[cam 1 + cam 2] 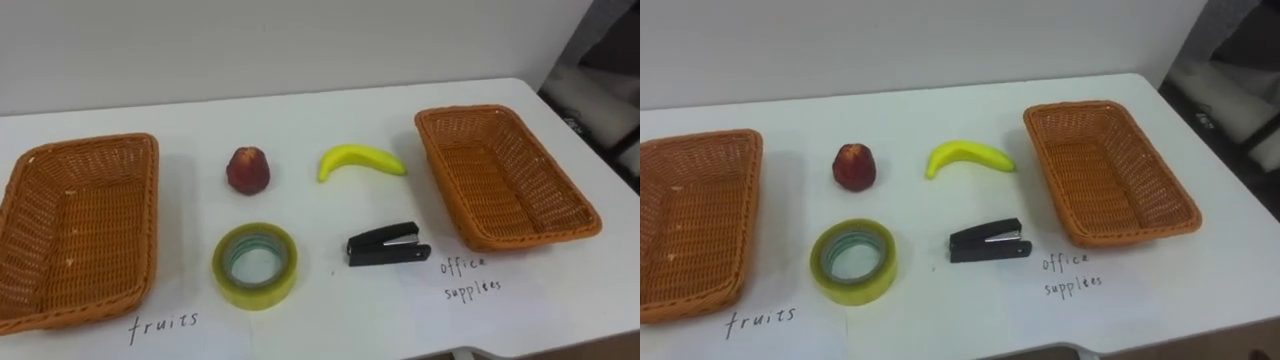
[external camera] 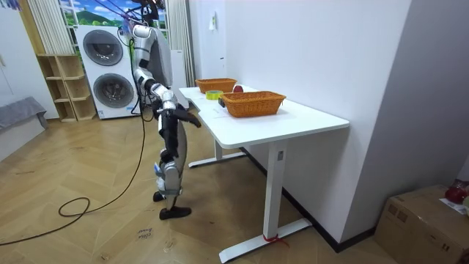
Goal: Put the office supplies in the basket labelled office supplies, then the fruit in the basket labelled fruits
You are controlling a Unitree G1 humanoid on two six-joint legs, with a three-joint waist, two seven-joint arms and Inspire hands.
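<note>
On the white table (image 1: 330, 110) lie a red apple (image 1: 247, 169) and a yellow banana (image 1: 360, 159) in the back row. In front of them are a yellow tape roll (image 1: 255, 296) and a black stapler (image 1: 388, 243). An empty wicker basket (image 1: 150, 200) stands at the left above the handwritten word "fruits" (image 1: 163, 324). A second empty basket (image 1: 520, 190) stands at the right by the words "office supplies" (image 1: 470, 277). In the room view I stand at the table's long side, my right hand (image 2: 193, 121) low by its edge.
The table's front edge runs just below the written labels, and a wall is behind it. In the room view, stacked washing machines (image 2: 110, 73) stand behind me and a cardboard box (image 2: 425, 220) sits on the floor at the room view's right.
</note>
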